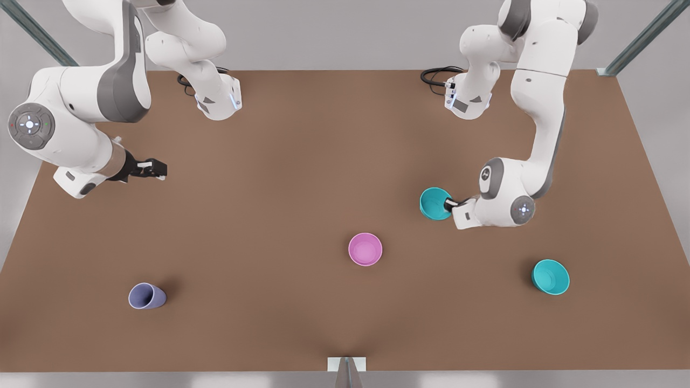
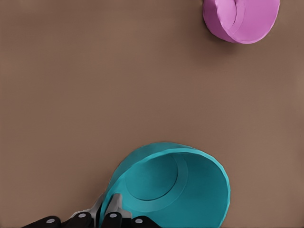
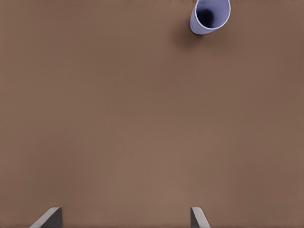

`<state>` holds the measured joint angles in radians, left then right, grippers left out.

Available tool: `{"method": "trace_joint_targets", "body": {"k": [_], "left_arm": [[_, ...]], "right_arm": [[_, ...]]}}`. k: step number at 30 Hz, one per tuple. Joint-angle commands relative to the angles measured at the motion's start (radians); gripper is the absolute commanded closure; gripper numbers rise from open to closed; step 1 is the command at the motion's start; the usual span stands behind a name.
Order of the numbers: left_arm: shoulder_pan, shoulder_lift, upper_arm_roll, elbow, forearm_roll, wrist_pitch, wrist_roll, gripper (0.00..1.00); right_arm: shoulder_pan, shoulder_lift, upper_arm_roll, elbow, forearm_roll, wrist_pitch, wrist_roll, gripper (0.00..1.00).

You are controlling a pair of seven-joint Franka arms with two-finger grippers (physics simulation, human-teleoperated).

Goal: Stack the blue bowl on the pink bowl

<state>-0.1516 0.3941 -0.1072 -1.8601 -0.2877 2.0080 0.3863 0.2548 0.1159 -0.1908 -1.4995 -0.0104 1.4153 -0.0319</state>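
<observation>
Two glossy white arms (image 1: 544,102) with grey joint bands, round lit button discs, black cables, dark fingers (image 1: 153,168).

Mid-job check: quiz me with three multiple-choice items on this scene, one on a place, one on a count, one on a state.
1. Where is the lavender cup?
A. the front view's lower left
B. beside the pink bowl
C. inside a teal bowl

2. How many teal bowls are there?
A. one
B. two
C. three

3. The left tool is
A. open over bare table
B. shut on the blue bowl
C. holding the cup

Key: 1 A, it stands alone there. 2 B, one gripped, second teal bowl apart. 3 B, fingers pinch its rim; right tool waits open.
</observation>
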Motion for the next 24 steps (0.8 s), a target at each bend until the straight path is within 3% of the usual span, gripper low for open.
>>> {"method": "trace_joint_targets", "body": {"k": [1, 3, 4, 9, 24], "left_arm": [[-0.057, 0.017, -0.003, 0.123, 0.039, -0.104, -0.527, 0.79], [-0.141, 0.179, -0.003, 0.464, 0.064, -0.186, -0.883, 0.79], [-0.158, 0.241, -0.003, 0.555, 0.065, -0.190, -0.961, 0.79], [-0.200, 0.454, -0.002, 0.796, 0.062, -0.180, -1.023, 0.79], [-0.220, 0.529, -0.042, 0.777, 0.045, -0.146, -1.035, 0.79]], "right_arm": [[0.000, -0.001, -0.001, -0.001, 0.000, 0.005, -0.028, 0.00], [-0.002, -0.001, -0.001, -0.001, 0.000, 0.005, -0.029, 0.00], [-0.002, -0.002, -0.001, -0.001, 0.000, 0.005, -0.029, 0.00], [-0.002, -0.002, -0.001, -0.002, 0.000, 0.005, -0.026, 0.00], [-0.002, 0.014, -0.002, 0.002, 0.001, -0.004, -0.025, 0.00]]}}
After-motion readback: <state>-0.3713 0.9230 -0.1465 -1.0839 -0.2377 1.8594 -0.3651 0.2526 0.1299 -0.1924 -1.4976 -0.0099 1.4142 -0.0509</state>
